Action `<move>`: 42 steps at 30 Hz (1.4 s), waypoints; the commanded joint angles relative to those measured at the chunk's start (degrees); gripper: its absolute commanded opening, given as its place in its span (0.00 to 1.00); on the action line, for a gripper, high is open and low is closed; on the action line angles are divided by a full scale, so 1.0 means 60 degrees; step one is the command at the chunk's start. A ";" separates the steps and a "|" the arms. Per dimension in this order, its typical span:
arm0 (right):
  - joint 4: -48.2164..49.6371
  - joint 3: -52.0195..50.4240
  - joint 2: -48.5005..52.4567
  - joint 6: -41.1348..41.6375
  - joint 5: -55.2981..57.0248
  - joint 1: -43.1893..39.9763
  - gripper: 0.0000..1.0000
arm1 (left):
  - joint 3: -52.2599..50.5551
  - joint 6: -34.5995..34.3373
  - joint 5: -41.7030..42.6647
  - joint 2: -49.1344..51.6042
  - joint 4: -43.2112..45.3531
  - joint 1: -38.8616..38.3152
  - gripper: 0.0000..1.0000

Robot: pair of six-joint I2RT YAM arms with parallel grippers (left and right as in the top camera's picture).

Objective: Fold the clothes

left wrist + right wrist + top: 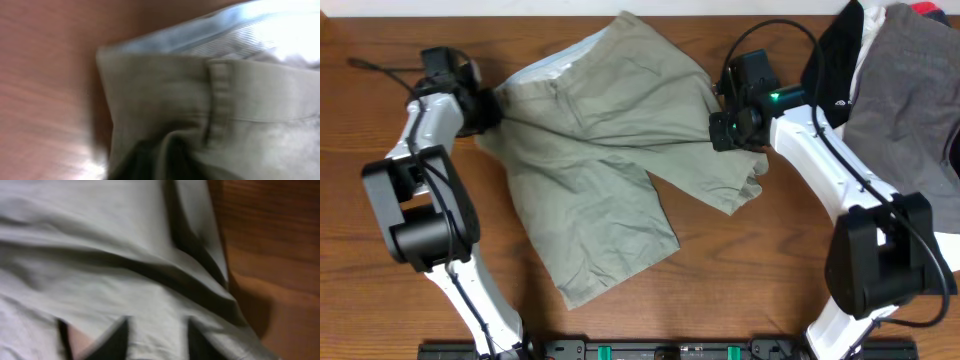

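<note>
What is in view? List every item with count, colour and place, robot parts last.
light khaki-green cotton shorts: one, khaki-green, spread mid-table
grey garment: one, grey, heap at far right corner
black garment: one, black, heap's left side
white garment: one, white, between those two
brown wooden table: one, brown, under everything
left gripper: one, black, letting go of shorts' waistband
right gripper: one, black, closing on shorts' right edge

Shorts span the middle, garment pile far right; front table free.
</note>
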 commanded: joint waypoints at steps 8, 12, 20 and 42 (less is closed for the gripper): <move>0.0612 -0.0058 0.1235 -0.0127 -0.0769 0.0331 0.01 | 0.0022 -0.0492 0.0058 -0.1953 -0.1734 0.0138 0.80; 0.0659 -0.0087 0.1603 -0.0182 -0.0597 0.0335 0.01 | 0.0022 -0.0492 0.0058 -0.3013 -0.2379 0.0138 0.83; 0.1118 -0.0087 0.2430 -0.0182 0.0149 -0.0051 0.01 | 0.0022 -0.0488 0.0058 -0.4142 -0.2856 0.0138 0.86; 0.3978 0.3231 0.4306 -0.1133 0.0641 -0.2237 0.18 | 0.0018 -0.0423 0.0058 -0.4135 -0.3133 -0.0240 0.87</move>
